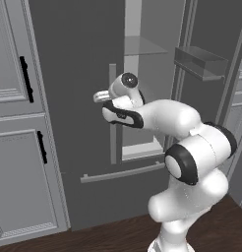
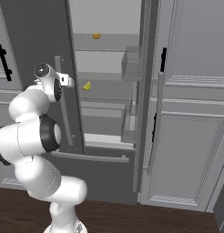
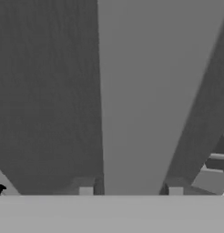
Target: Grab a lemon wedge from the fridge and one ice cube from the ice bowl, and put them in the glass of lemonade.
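The fridge (image 2: 109,95) stands with its doors ajar, the left door (image 2: 41,54) swung partly out and the lit inside showing through the gap. On a glass shelf (image 2: 107,86) about halfway up sits the lemon wedge (image 2: 87,85), a small yellow chunk near the shelf's left end. One shelf higher lies a second small yellow-orange piece (image 2: 96,35), too small to tell what it is. The right door (image 1: 211,74) carries clear bins (image 1: 200,62) on its inner face; nothing can be made out in them. Below the doors runs the bottom drawer (image 2: 104,175) with its long bar handle (image 2: 90,157).

The gripper (image 3: 130,191) is up against the left door's long vertical handle (image 3: 145,91) — in the hand view the two fingertips (image 3: 86,190) stand apart with the pale bar rising between them, one tip on each side of it. Whether the tips press on the bar cannot be told. From the left base view the hand (image 1: 104,95) sits just beside the handle at mid height, well short of the shelf with the wedge.

Light grey panelled cabinets (image 1: 22,128) with black handles (image 1: 26,78) flank the fridge on both sides, over a dark wood floor (image 2: 132,218).
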